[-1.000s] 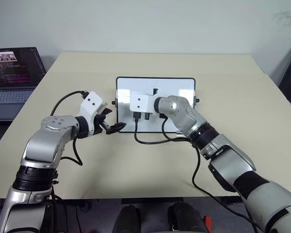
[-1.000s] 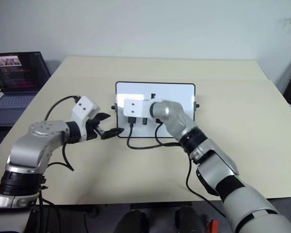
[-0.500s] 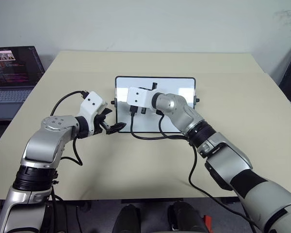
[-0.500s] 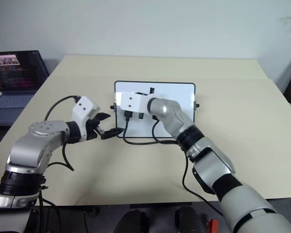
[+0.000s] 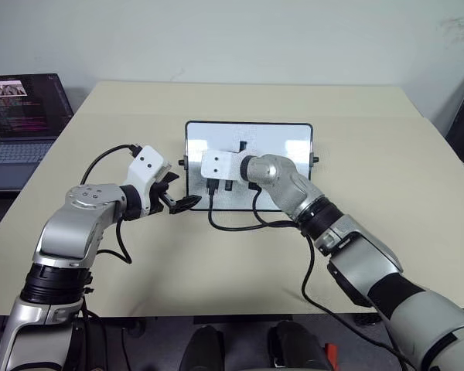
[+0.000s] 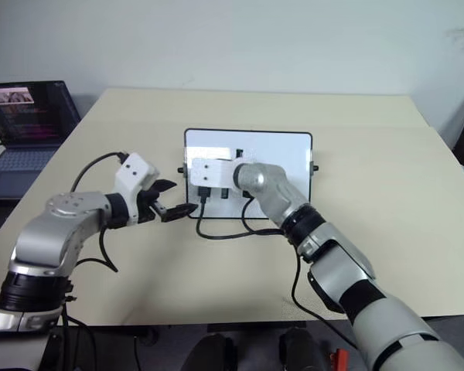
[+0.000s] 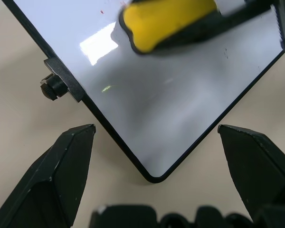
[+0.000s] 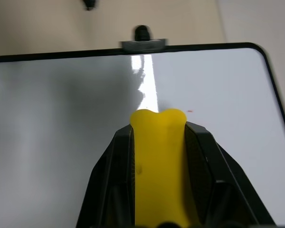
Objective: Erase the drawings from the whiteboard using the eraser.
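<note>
Laptop: open, screen lit w/ dark code-like windows, on a separate surface at far left, well apart from the desk items.

Desk: pale beige top, carries the board and both arms' working area.

Left gripper: black fingers apart, nothing between them; sits just beside the whiteboard's left near corner, pointing toward it. In left wrist view that rounded corner lies between the two fingertips, not touched.

Whiteboard: small rect. board, glossy white face, thin black frame, rounded corners, small black knob on a bracket at mid-side; stands propped up at desk centre. Surface reads clean white w/ window glare; a few tiny red specks of marker near the eraser, no readable drawings. Faint grey shading over part of the face.

Eraser: yellow sponge-like block, front end rounded w/ a shallow notch, squeezed at the sides. Over the left-centre part of the board, near the glare streak; whether it presses on the surface cannot be told.

Right gripper: black fingers clamped on the eraser from both sides; arm reaches across the board from the right, white wrist housing over board centre.

Black cable: loops from right wrist down over the board's near edge onto the desk.
</note>
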Controlling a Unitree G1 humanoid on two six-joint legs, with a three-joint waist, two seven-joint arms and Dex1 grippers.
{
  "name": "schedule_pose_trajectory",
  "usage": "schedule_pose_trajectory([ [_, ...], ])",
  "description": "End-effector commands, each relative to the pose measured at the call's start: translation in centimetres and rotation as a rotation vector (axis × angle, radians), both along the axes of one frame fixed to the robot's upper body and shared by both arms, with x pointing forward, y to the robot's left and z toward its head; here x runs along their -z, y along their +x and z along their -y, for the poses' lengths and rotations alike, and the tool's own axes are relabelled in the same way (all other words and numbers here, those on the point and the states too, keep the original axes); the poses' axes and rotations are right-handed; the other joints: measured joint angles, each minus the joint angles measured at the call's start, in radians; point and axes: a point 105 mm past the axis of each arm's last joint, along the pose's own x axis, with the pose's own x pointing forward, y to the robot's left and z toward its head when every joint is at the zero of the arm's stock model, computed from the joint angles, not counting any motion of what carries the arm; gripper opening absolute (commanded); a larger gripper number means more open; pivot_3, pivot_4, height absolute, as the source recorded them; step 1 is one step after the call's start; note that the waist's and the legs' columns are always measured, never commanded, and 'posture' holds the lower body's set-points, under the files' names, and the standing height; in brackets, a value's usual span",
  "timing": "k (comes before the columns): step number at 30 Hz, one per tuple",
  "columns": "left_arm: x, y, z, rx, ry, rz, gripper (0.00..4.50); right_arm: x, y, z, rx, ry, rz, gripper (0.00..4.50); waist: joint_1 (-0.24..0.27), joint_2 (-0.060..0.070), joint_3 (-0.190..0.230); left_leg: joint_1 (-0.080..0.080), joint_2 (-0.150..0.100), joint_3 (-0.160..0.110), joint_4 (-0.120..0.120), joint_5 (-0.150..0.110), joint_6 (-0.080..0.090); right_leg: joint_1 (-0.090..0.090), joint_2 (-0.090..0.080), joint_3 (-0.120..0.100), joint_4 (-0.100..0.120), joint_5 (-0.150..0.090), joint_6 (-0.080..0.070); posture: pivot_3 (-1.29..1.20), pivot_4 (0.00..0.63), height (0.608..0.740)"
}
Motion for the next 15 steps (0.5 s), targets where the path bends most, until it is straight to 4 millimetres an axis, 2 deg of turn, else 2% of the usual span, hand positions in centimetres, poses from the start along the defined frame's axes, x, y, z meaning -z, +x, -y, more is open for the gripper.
schedule_pose_trajectory([
  [1, -1.1, 0.0, 0.8, 0.037, 0.004, 0.044, 4.50, -1.9, 1.6, 1.6, 0.084, 0.041, 0.068, 1.12, 0.000, 0.000, 0.000, 0.000, 0.000, 0.000, 0.000, 0.000, 0.000, 0.000, 0.000, 0.000, 0.000, 0.000, 0.000, 0.00, 0.150, 0.740],
  [4, -1.1, -0.1, 0.8, 0.038, 0.003, 0.043, 4.50, -1.4, 1.6, 1.8, 0.087, 0.025, 0.049, 1.12, -0.001, 0.000, 0.000, -0.001, 0.000, 0.000, -0.001, 0.000, 0.000, 0.000, 0.000, 0.000, -0.002, 0.000, 0.000, 0.00, 0.150, 0.740],
  [10, -1.0, -0.1, 0.9, 0.040, 0.001, 0.040, 4.50, 2.3, 0.2, 2.2, 0.030, -0.102, -0.099, 1.12, -0.001, 0.000, 0.000, -0.001, 0.000, 0.000, -0.001, 0.000, 0.000, 0.000, 0.000, 0.000, -0.002, 0.000, 0.000, 0.00, 0.150, 0.740],
  [15, -1.0, 0.0, 0.9, 0.040, -0.002, 0.039, 4.50, 1.8, 0.1, 1.9, 0.023, -0.080, -0.078, 1.12, -0.002, 0.000, 0.000, 0.000, 0.000, 0.000, -0.001, 0.000, 0.000, 0.000, 0.000, 0.000, -0.001, 0.000, 0.000, 0.00, 0.150, 0.740],
])
